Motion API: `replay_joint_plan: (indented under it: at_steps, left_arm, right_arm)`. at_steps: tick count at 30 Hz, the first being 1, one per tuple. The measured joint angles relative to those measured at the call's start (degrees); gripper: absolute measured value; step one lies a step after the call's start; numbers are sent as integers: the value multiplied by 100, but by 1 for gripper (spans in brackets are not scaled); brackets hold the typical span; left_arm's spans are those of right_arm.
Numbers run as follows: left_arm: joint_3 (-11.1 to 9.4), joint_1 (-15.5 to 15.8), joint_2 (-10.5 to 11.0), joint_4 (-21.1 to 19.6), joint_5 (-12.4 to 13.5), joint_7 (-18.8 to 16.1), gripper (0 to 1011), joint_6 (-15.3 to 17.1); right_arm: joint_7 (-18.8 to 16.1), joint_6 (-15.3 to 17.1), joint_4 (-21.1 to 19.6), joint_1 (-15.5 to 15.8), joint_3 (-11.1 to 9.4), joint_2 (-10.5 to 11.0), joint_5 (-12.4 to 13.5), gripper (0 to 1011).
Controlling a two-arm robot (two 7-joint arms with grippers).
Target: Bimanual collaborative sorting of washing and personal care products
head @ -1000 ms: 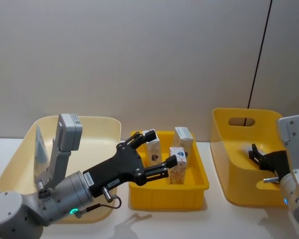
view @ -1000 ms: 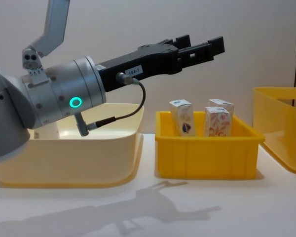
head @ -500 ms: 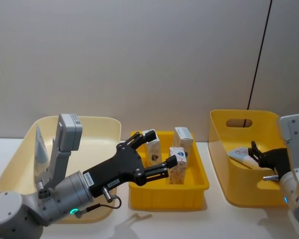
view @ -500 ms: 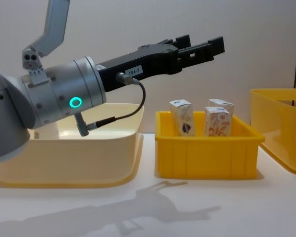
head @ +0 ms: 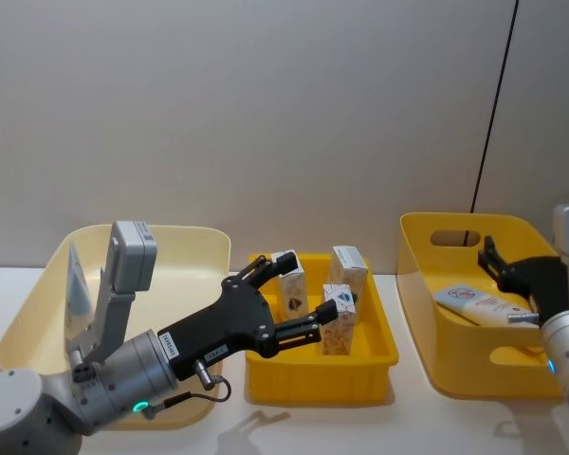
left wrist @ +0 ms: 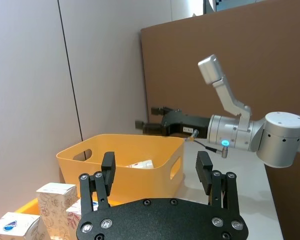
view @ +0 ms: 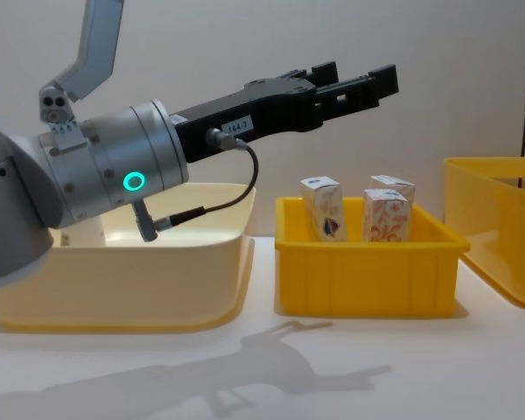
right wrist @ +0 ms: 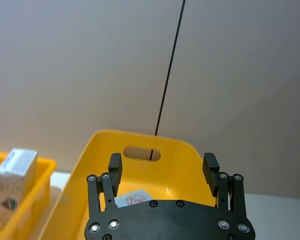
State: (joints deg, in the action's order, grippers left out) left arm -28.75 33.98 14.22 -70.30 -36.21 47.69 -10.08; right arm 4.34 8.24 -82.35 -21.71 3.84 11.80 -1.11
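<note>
Yellow plastic forms the deep handled bin (head: pixel 455 365) on the right of the white tabletop (view: pixel 376 367). The right arm reaches in from the right edge, and the right gripper (head: pixel 501 270) is poised above the bin's inside, pointing toward the middle of the scene. The left arm stretches forward from beside the cream bin (head: pixel 190 246). It carries the left gripper (view: pixel 359 83) level and well above the small yellow tray (head: pixel 318 365).

A second ago the right gripper sat low inside its bin and covered what lay there. It has since lifted clear, and a pale squeeze tube (head: pixel 479 303) now lies uncovered on the bin floor, free of the fingers. The left arm has hardly moved.

Both pairs of jaws stand wide apart and hold nothing. The right pair is above the tube without touching it, and the left pair is over the cartons. Three white cartons stand upright in the tray: one with a blue print (view: pixel 324 208), one with an orange print (view: pixel 386 216) beside it, and a third (view: pixel 394 185) just behind.
</note>
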Motion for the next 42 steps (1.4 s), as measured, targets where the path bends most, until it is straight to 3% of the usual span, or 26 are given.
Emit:
replay_joint_plan:
  at_steps: [9,17,24,42]
  left_arm:
    - [6,-56,18,-60,68,-139,1003,27]
    - [32,-263,98,-296,322,-611,1003,140]
    - [68,-519,193,-584,630,-1202,1004,282]
    - [148,-1095,411,-1227,1322,-2522,1003,588]
  right_arm:
    - [-99,-596,-183,32,-163,-93,205,1001]
    - [-126,-628,-233,87,-149,-81,256,1001]
    - [-202,-627,-420,330,-28,15,425,1001]
    - [-520,-622,-1175,1325,460,398,1110,1001]
